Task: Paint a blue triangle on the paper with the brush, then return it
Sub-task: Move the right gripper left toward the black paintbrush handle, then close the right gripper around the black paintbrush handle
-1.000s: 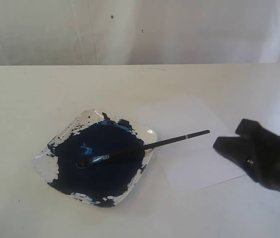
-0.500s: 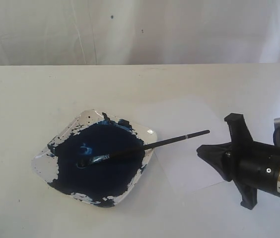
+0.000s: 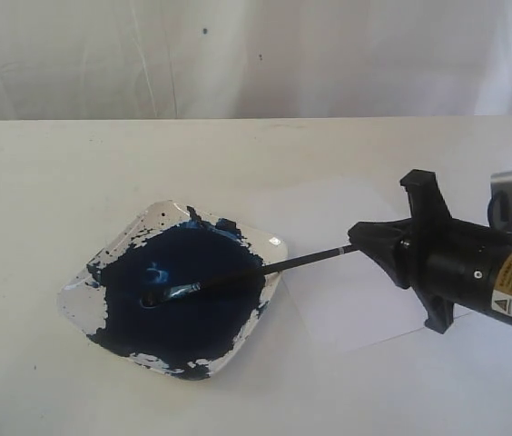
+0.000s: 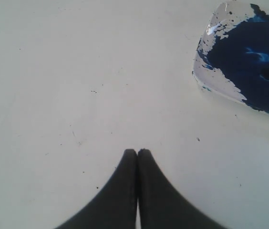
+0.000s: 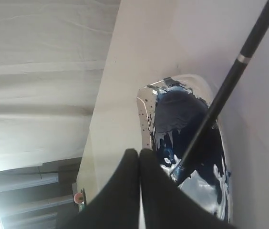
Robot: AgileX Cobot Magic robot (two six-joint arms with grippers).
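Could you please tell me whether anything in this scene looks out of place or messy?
Mostly the paint dish: blue paint is smeared out to its rim in ragged patches. The brush lies tilted across that rim, bristles in the paint, handle over the paper. The paper itself looks clean.

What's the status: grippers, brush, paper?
Left gripper shut, near clear square dish of blue paint. Right gripper shut, empty, at handle end of thin black paintbrush. Bristles in the paint; white paper sheet blank. Nothing blocking.
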